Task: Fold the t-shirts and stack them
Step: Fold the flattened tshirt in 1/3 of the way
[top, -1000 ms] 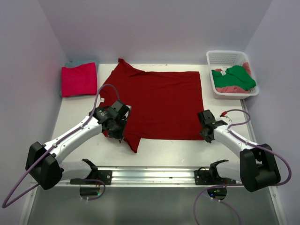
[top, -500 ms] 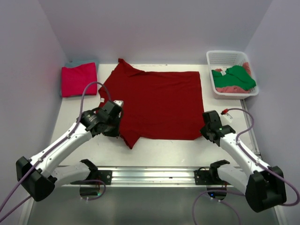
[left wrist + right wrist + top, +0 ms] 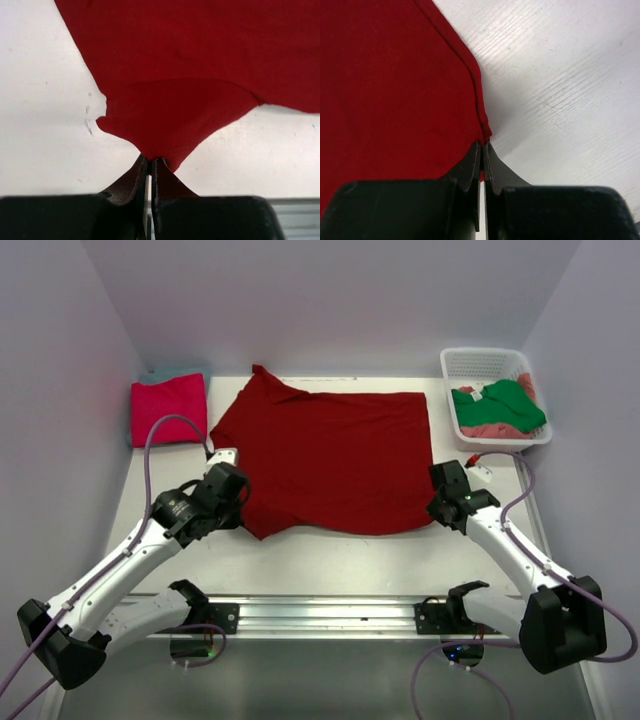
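Wrist views: left tool (image 3: 151,167) and right tool (image 3: 483,152) each pinch an edge of the dark red t-shirt (image 3: 335,455). Top view alone shows basket (image 3: 480,363), upper right, on white tabletop (image 3: 330,555), lilac walls (image 3: 330,300).

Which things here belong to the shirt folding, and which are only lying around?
Job: dark red shirt, pinched by left gripper and right gripper; folded pink shirt; teal shirt; green shirt; salmon shirt.
Lying about: white basket holding the last two; purple cables.

Dark red t-shirt (image 3: 335,460) matt cloth; table (image 3: 330,555) matt, faintly grained; basket (image 3: 485,364) plastic.
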`<state>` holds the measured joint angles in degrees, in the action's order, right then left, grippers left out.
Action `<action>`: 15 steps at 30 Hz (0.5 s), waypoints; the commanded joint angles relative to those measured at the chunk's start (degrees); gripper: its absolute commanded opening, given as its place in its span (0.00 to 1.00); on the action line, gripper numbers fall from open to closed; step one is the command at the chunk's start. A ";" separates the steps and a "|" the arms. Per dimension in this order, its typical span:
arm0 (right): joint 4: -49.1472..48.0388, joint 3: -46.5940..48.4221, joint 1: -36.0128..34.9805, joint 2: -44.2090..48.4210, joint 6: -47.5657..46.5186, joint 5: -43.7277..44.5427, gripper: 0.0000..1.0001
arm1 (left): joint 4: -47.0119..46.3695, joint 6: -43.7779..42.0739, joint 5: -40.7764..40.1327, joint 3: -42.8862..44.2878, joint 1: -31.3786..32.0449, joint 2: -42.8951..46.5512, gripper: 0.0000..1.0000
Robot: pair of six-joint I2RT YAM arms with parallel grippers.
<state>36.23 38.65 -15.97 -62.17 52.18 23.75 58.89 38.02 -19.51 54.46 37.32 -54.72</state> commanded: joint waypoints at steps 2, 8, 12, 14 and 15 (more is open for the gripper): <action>-0.98 3.44 0.15 -1.81 -2.44 4.72 0.00 | -11.77 0.74 -8.09 -2.25 0.30 0.58 0.00; -2.56 5.03 0.06 -3.30 -3.75 8.59 0.00 | -22.93 -4.00 -9.50 -2.78 0.12 -5.12 0.00; -4.23 6.08 0.06 -5.67 -4.37 8.60 0.00 | -27.51 -6.55 -10.99 -0.68 -0.58 -9.70 0.00; -5.37 6.96 0.15 -6.90 -4.81 8.77 0.00 | -28.57 -7.60 -12.04 0.47 -1.19 -11.10 0.00; -5.55 7.31 0.15 -8.30 -4.90 8.86 0.00 | -29.27 -8.04 -12.31 1.26 -1.81 -11.37 0.00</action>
<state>33.63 43.13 -15.97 -68.34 48.34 29.28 36.91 33.12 -27.94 51.99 36.82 -65.60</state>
